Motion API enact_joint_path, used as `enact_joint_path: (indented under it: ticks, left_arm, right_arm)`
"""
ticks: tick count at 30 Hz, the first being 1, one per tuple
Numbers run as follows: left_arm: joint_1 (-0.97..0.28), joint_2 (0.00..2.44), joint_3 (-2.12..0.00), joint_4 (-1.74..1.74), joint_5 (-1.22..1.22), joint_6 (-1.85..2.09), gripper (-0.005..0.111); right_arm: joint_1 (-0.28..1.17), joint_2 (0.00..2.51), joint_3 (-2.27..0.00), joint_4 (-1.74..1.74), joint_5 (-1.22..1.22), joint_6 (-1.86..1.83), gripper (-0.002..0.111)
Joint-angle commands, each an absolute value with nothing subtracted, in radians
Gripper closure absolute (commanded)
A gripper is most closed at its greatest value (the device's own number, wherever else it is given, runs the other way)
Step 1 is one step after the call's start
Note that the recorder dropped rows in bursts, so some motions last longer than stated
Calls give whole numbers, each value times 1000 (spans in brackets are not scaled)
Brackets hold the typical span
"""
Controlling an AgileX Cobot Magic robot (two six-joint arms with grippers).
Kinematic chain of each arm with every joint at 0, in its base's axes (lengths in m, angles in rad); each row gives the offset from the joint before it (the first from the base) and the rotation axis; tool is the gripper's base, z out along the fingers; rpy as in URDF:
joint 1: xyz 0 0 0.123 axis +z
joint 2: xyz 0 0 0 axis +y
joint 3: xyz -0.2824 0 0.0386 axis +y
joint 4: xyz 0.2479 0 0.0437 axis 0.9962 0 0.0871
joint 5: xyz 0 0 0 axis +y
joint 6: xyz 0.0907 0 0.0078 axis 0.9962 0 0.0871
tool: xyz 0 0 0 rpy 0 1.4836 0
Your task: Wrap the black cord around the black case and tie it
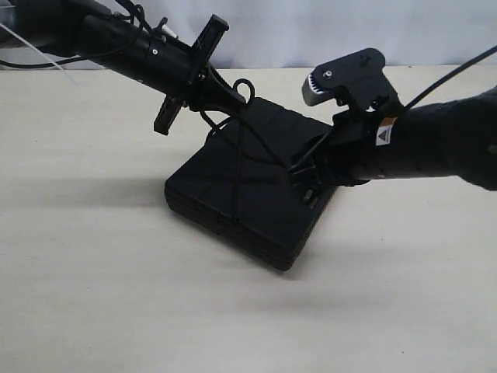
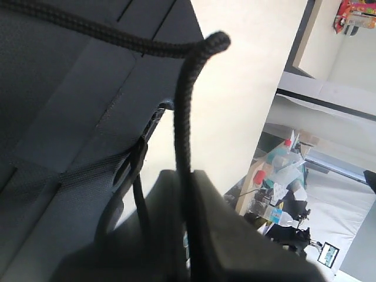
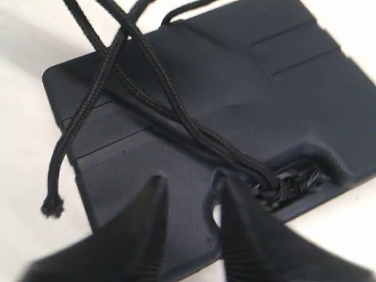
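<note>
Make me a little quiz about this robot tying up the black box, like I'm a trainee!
1. True or false: the black cord crosses over the top of the black case.
2. Which side's fingers clamp the cord? A. left, B. right.
3. Fill in: the case sits on a pale ____.
Key: 1 true; 2 A; 3 table.

Exterior oblique overhead, both wrists close, sharing black case [image 1: 264, 210]
</note>
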State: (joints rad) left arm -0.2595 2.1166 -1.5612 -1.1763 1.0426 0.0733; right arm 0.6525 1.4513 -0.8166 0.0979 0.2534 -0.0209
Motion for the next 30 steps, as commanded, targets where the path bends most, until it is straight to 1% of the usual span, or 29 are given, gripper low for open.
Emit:
enact_joint_path:
  ticks: [1,5,8,13,15,19,23,26,28,30]
  left_arm:
    - [-268,2107,-1562,-1181,1037,78,107]
    - [-268,2107,-1562,-1181,1037,78,107]
    - [-268,2107,-1562,-1181,1037,78,107]
    - [-268,2107,-1562,-1184,1037,78,107]
    - [-268,2107,-1562,-1184,1039,78,107]
    - [-268,2107,-1562,-1182,1037,78,107]
    - [-268,2107,-1562,-1182,1033,78,107]
    - [-268,2107,-1562,-1180,1022,78,107]
    - [-268,2107,-1562,-1178,1020,78,107]
    - [-268,2107,-1562,-1178,1020,78,107]
  right_arm:
    - [604,1443,-824,472,340,-394,104]
    - [570,1443,-824,726,414,-687,104]
    - [558,1460,-824,863,483,-834,104]
    - [558,1562,-824,1095,616,-1118,104]
    - [558,1600,-824,1197,586,-1159,104]
    - [558,1627,-824,1308,387,-1101,104]
    - [584,1629,-822,1320,366,-1095,104]
    - [639,1629,-822,1320,333,-1114,94]
    - [661,1629,-822,1318,291,-1114,85]
    - [692,1629,-822,1327,229,-1103,73]
